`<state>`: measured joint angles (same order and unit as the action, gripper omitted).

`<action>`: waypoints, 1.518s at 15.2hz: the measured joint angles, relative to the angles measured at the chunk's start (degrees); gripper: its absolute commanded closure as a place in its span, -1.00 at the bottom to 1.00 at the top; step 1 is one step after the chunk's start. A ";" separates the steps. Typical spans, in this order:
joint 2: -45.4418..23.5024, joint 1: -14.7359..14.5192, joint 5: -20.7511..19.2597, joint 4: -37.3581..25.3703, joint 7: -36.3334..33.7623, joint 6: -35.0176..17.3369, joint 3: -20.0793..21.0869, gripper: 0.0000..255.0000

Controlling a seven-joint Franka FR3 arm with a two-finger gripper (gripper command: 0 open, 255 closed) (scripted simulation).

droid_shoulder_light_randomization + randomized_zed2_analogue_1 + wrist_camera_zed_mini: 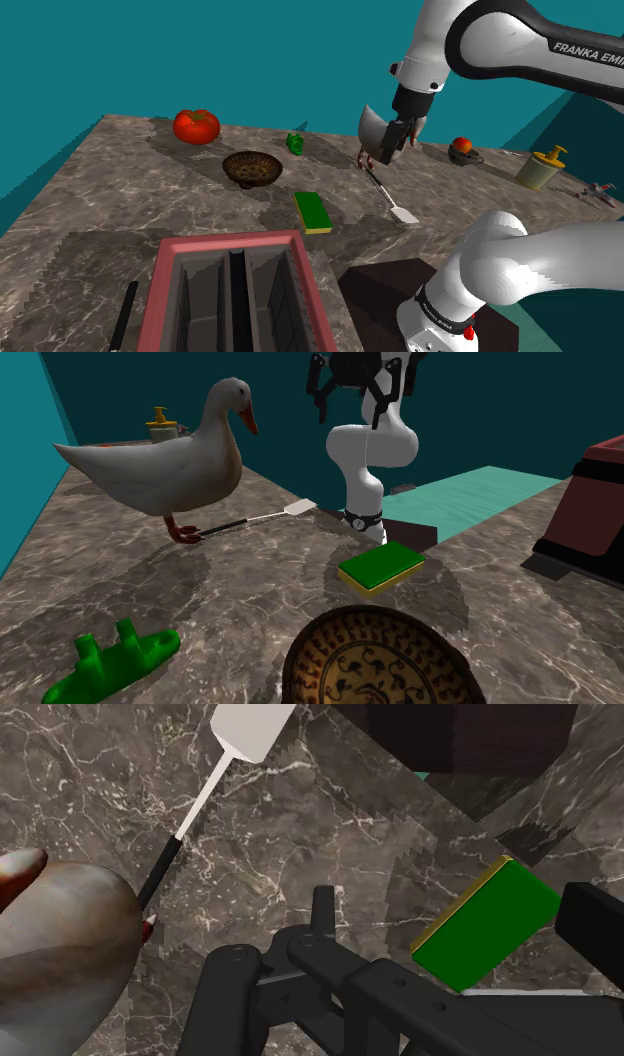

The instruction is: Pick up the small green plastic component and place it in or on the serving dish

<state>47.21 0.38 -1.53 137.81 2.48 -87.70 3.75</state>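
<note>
Lit evenly, fairly bright. Threw soft shadows toward 8 o'clock from tomato (196, 126) and sponge (312, 212) over marble counter (100, 190); showed saw-toothed shadow edges beside toaster (230, 238).

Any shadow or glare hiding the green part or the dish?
Shoulder view: green part clear, dish dark inside. Second exterior view: both clear, no glare, dish cut by the bottom edge. Wrist view: jagged shadow edges on the marbled tabletop.
</note>
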 measured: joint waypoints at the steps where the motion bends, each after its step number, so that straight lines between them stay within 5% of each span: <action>1: 0.00 0.00 0.00 0.00 0.00 0.00 0.00 -1.00; 10: -15.47 1.09 -2.20 -5.04 7.13 -10.58 -5.13 -1.00; 23: -45.12 2.02 0.26 -25.84 18.94 -19.20 -10.60 -1.00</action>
<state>2.09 2.39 -1.26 111.97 21.42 -106.90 -6.85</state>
